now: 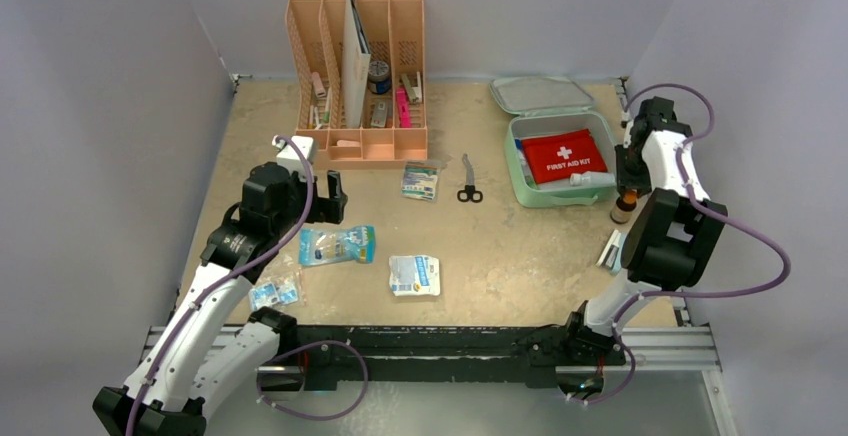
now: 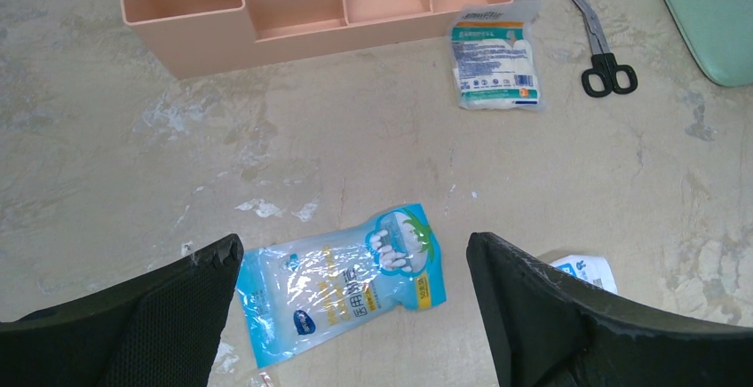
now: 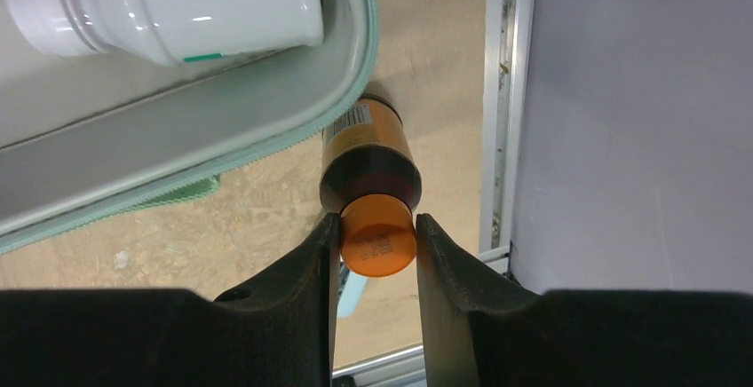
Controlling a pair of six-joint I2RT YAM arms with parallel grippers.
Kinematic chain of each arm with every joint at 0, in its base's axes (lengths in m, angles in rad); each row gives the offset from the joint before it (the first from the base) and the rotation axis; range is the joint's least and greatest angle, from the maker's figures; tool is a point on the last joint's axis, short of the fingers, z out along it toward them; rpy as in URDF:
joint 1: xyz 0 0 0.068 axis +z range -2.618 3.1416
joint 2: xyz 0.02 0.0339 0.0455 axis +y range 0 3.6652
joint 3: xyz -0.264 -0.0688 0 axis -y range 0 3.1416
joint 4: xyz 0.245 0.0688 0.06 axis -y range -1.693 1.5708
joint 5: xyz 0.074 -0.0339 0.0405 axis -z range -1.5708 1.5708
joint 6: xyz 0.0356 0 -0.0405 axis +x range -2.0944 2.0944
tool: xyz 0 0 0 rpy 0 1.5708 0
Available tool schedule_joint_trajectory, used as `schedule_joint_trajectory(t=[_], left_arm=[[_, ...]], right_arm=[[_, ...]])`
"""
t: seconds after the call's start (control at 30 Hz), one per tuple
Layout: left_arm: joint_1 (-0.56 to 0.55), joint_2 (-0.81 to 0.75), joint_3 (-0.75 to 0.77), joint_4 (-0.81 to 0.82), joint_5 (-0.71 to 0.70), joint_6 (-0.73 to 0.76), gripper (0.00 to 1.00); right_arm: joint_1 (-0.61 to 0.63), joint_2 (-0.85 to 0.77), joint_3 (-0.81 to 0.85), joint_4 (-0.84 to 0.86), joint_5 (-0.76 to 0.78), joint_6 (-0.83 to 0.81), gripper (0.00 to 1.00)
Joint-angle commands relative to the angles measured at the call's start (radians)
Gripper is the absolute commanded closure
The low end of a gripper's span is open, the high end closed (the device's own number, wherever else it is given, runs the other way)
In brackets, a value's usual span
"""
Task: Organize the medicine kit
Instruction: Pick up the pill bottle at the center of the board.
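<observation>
The medicine kit, a mint-green zip case, lies open at the right with its lid folded back. Inside lie a red first-aid pouch and a white bottle. Just outside the kit's wall stands a brown bottle with an orange cap. My right gripper is shut on that cap, a finger pressing each side. My left gripper hangs open above a blue cotton-swab bag, holding nothing.
A peach desk organizer stands at the back left. Black scissors and a gauze packet lie mid-table; another packet and a small bag lie nearer. The table rail and grey wall run close beside the brown bottle.
</observation>
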Motion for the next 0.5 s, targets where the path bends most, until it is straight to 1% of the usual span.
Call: schedule_joint_trajectory(t=[0.0,0.07,0.23,0.47], left_arm=[[-0.007,-0.006,-0.003,0.024,0.008,0.005,0.04],[-0.010,-0.001,-0.003,0.024,0.011,0.004,0.04],[-0.013,-0.002,-0.001,0.026,0.022,0.004,0.04],[-0.017,0.005,0.000,0.027,0.033,0.002,0.04]], right_arm=[[-0.001,-0.057,0.056,-0.079,0.095,0.022,0.98],[0.001,-0.068,0.076,-0.112,0.125,0.032,1.00],[0.004,-0.095,0.161,-0.216,0.196,0.072,1.00],[0.047,-0.164,0.299,-0.307,0.122,0.151,1.00]])
